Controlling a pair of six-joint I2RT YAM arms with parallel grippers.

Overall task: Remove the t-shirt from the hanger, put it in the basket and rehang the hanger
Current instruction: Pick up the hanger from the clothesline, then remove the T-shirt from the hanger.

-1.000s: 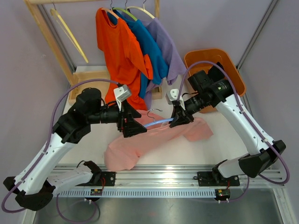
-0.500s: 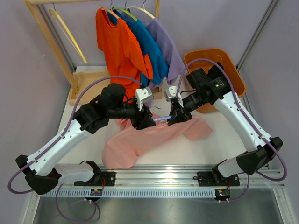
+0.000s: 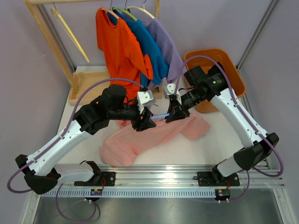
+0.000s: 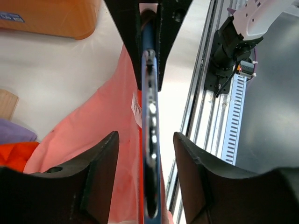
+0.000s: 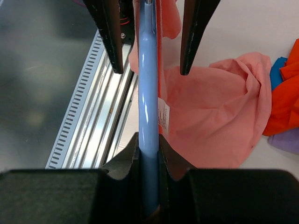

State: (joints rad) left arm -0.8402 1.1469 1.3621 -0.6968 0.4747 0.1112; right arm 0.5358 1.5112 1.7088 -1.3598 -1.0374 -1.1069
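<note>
A pink t-shirt [image 3: 140,142] lies crumpled on the white table, its collar end raised on a light blue hanger [image 3: 161,115]. My right gripper [image 3: 174,114] is shut on the hanger [image 5: 147,107], the bar pinched between its pads. Opposite it, my left gripper [image 3: 148,119] is open, one finger on each side of the hanger bar [image 4: 150,135], with a gap to both. Pink cloth [image 4: 93,121] with a white label hangs beside the bar, and more of the shirt [image 5: 215,116] spreads below it. The hanger's hook is hidden.
Orange [image 3: 119,51], blue [image 3: 147,46] and purple [image 3: 170,51] shirts hang from a wooden rack [image 3: 51,42] at the back. An empty wooden hanger [image 3: 70,32] hangs at its left. An orange bin [image 3: 224,60] stands back right. A metal rail [image 3: 154,179] runs along the near edge.
My left arm swung in from the left to the hanger and its jaws narrowed around the bar. My right gripper kept its grip and drew the hanger slightly left and back.
</note>
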